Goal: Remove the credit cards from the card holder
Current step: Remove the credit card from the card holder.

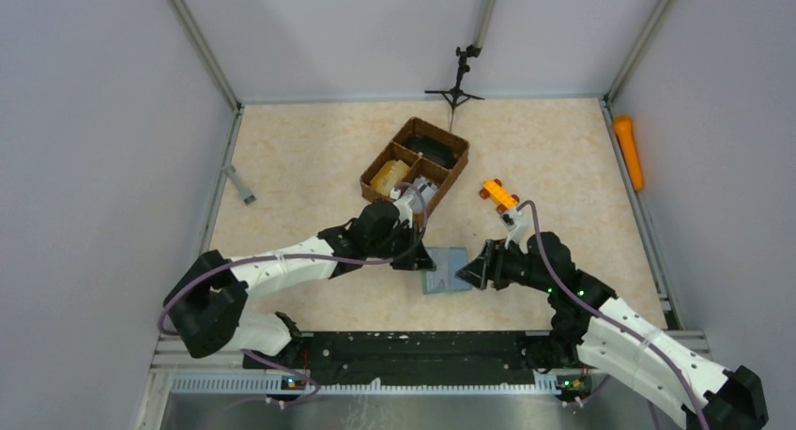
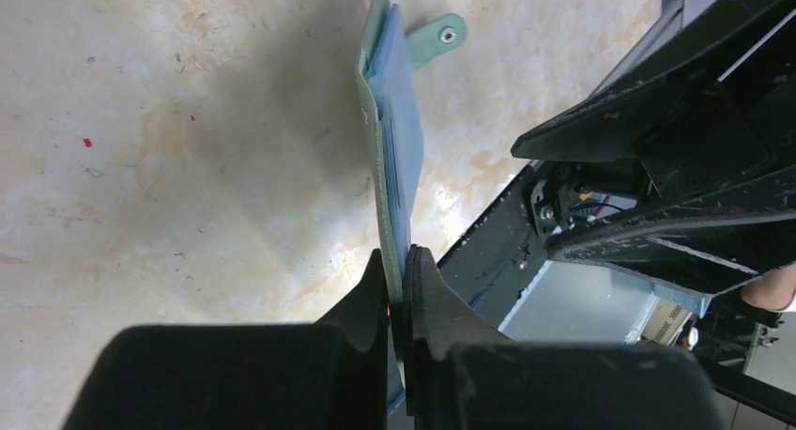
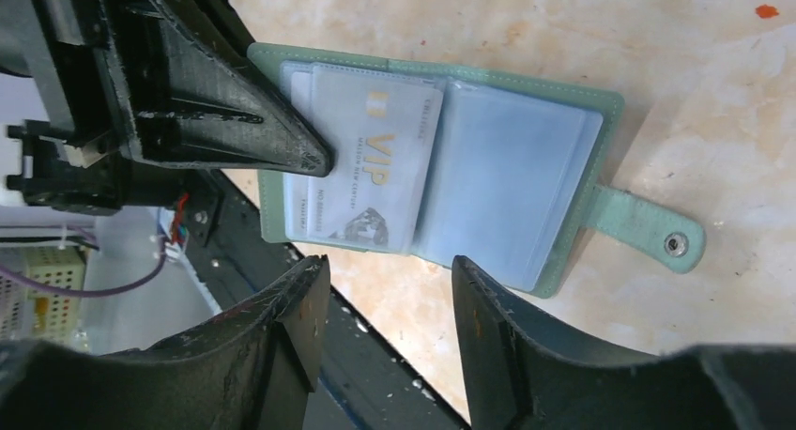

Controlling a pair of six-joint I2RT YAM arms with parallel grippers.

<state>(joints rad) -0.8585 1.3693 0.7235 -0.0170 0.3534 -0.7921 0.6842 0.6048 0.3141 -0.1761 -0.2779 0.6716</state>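
The grey-green card holder (image 1: pixel 446 278) is held open above the table near the front edge, its blue-grey plastic sleeves facing up (image 3: pixel 507 167). A pale card printed "VIP" (image 3: pixel 371 158) sits in a clear sleeve on its left half. Other cards are hidden. My left gripper (image 1: pixel 420 257) is shut on the holder's left edge, which shows edge-on between its fingers (image 2: pixel 394 139). One left finger (image 3: pixel 235 111) lies on the card sleeve. My right gripper (image 1: pixel 469 272) is open and empty just off the holder's long edge; its fingers (image 3: pixel 300 308) do not touch the holder.
A brown wicker tray (image 1: pixel 462 162) with a yellow block (image 1: pixel 387 176) stands behind the holder. An orange toy block (image 1: pixel 498 194) lies to its right. A small black tripod (image 1: pixel 457 83) stands at the back wall. The black base rail (image 1: pixel 413 350) runs along the near edge.
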